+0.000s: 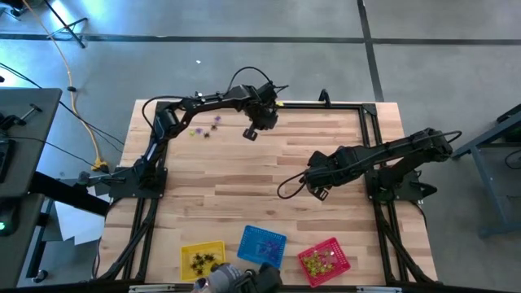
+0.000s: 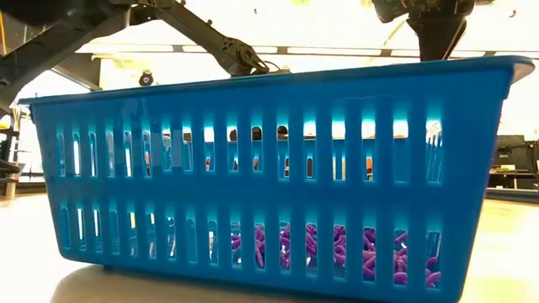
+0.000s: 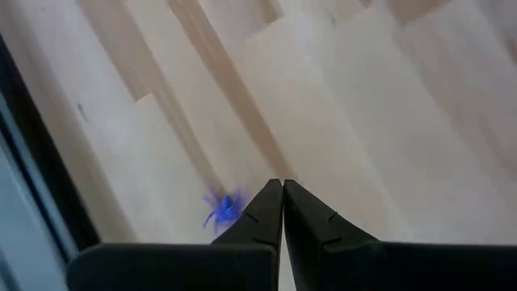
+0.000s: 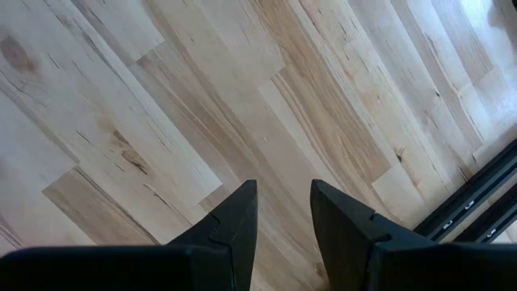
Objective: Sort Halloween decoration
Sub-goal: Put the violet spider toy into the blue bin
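Note:
A few tiny Halloween decorations [image 1: 206, 132] lie on the wooden table near its far left corner. My left gripper [image 1: 251, 133] hangs just right of them, pointing steeply down, its fingers shut [image 3: 283, 186]. A small purple spider trinket [image 3: 222, 207] shows right beside one finger. Over the table's middle right, my right gripper [image 1: 319, 193] hangs open [image 4: 283, 194] above bare wood. At the near edge stand a yellow basket [image 1: 202, 259], a blue basket [image 1: 262, 244] and a red basket [image 1: 324, 259]. Purple trinkets [image 2: 337, 251] lie in the blue one. My left gripper has its fingertips together, with nothing showing between them. The purple spider trinket [image 3: 222, 207] shows beside the outer side of one finger [image 3: 250, 218]. It does not touch that finger but lies on the table below.
A black metal frame [image 1: 358, 104] runs round the table's edges; its rail [image 3: 32, 162] passes close by my left gripper. The blue basket's wall [image 2: 269, 168] fills the low view. The yellow basket holds dark trinkets and the red basket yellow-green ones. Bare wood spreads across the table's middle [image 1: 244, 187].

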Robot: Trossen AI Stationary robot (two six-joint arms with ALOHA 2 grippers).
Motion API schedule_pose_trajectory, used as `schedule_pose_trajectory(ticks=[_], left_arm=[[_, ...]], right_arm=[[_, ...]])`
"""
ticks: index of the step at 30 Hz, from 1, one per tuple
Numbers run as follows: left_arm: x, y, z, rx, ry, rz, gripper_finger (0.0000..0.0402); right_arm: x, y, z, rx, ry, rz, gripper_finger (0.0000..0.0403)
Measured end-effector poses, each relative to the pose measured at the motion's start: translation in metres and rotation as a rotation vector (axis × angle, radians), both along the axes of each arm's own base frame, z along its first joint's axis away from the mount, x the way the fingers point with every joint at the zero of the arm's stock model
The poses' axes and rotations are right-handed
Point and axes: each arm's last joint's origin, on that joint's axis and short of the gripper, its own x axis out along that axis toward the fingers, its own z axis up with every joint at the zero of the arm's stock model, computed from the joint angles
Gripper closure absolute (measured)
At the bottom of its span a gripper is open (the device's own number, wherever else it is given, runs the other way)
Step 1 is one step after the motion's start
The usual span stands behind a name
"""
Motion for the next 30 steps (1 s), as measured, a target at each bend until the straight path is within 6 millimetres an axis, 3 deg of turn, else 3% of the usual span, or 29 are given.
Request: schedule_pose_trajectory(ticks=[13, 20, 25, 30], left_arm=[[-0.007, 0.009, -0.006, 0.019, 0.034, -0.066, 0.0401], [-0.005, 0.009, -0.030, 0.012, 0.111, -0.092, 0.0401], [0.001, 0.014, -0.015, 0.071, 0.070, -0.081, 0.0401], [0.005, 0.019, -0.029, 0.080, 0.114, -0.048, 0.0401]], right_arm=[[0.002, -0.010, 0.000, -0.004, 0.007, -0.008, 0.0291], [0.004, -0.019, 0.000, -0.007, 0.012, -0.004, 0.0291], [0.005, -0.024, 0.000, -0.007, 0.011, -0.013, 0.0291], [0.006, -0.026, 0.000, -0.008, 0.013, -0.004, 0.0291]])
